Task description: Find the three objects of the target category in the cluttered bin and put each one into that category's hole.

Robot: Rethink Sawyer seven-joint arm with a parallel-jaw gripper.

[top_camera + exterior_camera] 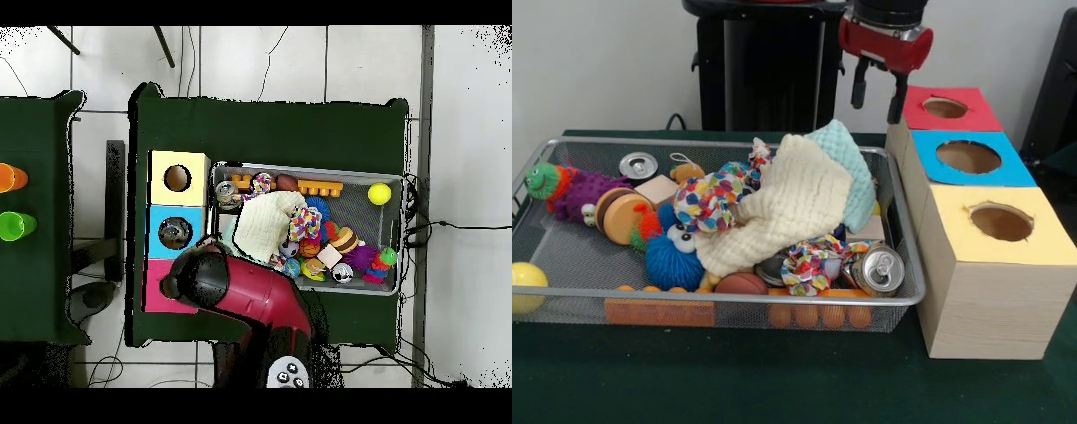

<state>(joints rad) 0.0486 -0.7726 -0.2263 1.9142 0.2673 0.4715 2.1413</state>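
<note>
The wire-mesh bin (pixel 565 299) lies on the green table, full of toys and cloths; it also shows in the overhead view (pixel 310 171). No see-through bottle shows in it in either view. The blue-surround hole (pixel 968 156) is the middle one on the pale wooden box to the right of the bin, also seen from overhead (pixel 175 232). My gripper (pixel 877 94) hangs open and empty above the bin's far right corner, next to the red-surround hole (pixel 945 107). In the overhead view the red arm (pixel 250 295) covers the gripper.
A cream cloth (pixel 786 203) and a teal cloth (pixel 852 168) cover the bin's middle. Shiny cans lie at the near right (pixel 878 269) and far left (pixel 638 165). A blue spiky ball (pixel 675 256), a yellow ball (pixel 525 281) and a yellow-surround hole (pixel 1000 221) also show.
</note>
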